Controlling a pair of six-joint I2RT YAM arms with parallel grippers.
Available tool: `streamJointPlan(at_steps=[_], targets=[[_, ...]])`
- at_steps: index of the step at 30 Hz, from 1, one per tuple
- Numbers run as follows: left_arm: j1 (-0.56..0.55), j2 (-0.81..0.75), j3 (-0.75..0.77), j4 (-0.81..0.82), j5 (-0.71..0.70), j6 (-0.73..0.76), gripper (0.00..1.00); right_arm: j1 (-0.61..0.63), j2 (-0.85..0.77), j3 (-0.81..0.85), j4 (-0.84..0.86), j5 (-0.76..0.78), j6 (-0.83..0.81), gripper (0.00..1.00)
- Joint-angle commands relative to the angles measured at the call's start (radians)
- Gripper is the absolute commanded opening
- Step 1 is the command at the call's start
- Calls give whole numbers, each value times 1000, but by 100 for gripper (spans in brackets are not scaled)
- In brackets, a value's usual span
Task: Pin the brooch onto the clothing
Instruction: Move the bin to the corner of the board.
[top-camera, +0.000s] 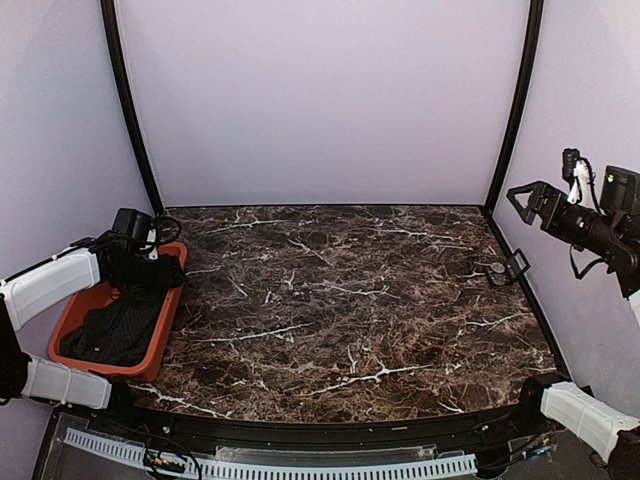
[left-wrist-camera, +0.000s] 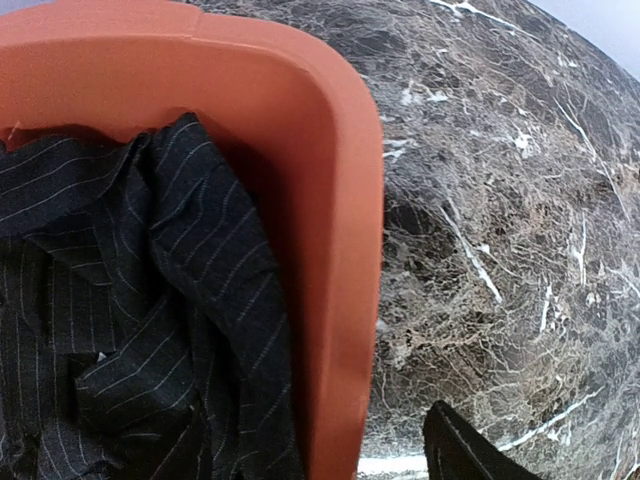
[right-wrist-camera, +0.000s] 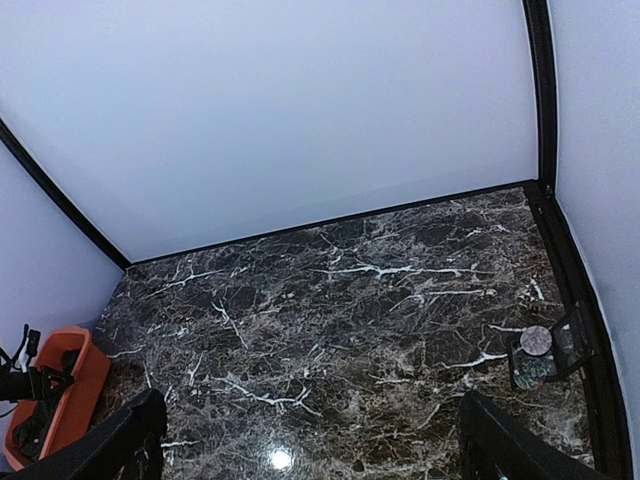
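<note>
Clothing (top-camera: 120, 325), dark with pale pinstripes, lies bunched in the orange bin (top-camera: 172, 310) at the table's (top-camera: 350, 300) left edge. Left gripper (top-camera: 138, 262) is down at the fabric's far end; can't tell if it's gripping. Right gripper (top-camera: 518, 203) is raised at far right, jaws spread wide, empty. Small round brooch (top-camera: 496, 269) sits by a black stand (top-camera: 515, 265) near the right edge.

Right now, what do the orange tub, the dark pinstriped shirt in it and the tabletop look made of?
Orange rounded tub: likely moulded plastic, smooth matte wall, rounded rim. Dark pinstriped shirt: thin woven cloth, soft crumpled folds. Brown white-veined tabletop: marble look, glossy glare spot; possibly printed laminate.
</note>
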Motion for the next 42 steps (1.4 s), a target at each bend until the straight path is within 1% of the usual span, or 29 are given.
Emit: streamJointPlan(at_steps=[1, 4, 13, 17, 19, 21, 23, 27, 29, 31, 36, 42], targets=[[-19, -8, -10, -10, 61, 23, 69, 3, -4, -19, 47, -9, 1, 99], [-33, 0, -8, -29, 90, 23, 66, 3, -4, -23, 46, -4, -7, 99], [-54, -40, -23, -95, 104, 4, 57, 2, 10, -46, 66, -8, -15, 99], [-57, -13, -36, -94, 78, 9, 56, 3, 17, -54, 80, -15, -13, 99], [-57, 11, -41, -90, 70, 10, 53, 2, 20, -52, 83, -19, -13, 99], [-57, 32, -44, -80, 65, 9, 49, 3, 21, -50, 82, -20, -14, 99], [-57, 46, -45, -69, 61, 7, 38, 3, 19, -49, 82, -19, -15, 99], [-57, 65, -30, -54, 62, 7, 23, 3, 14, -49, 79, -14, -20, 99], [-57, 71, -16, -53, 68, 7, 18, 2, 14, -51, 78, -14, -23, 99], [-59, 74, -4, -53, 71, 7, 15, 3, 12, -51, 79, -12, -25, 99], [-92, 79, 17, -48, 58, 14, 11, 2, 13, -61, 81, -10, -29, 99], [-116, 103, 29, -49, 35, 16, 11, 3, 6, -81, 90, -12, -28, 99]])
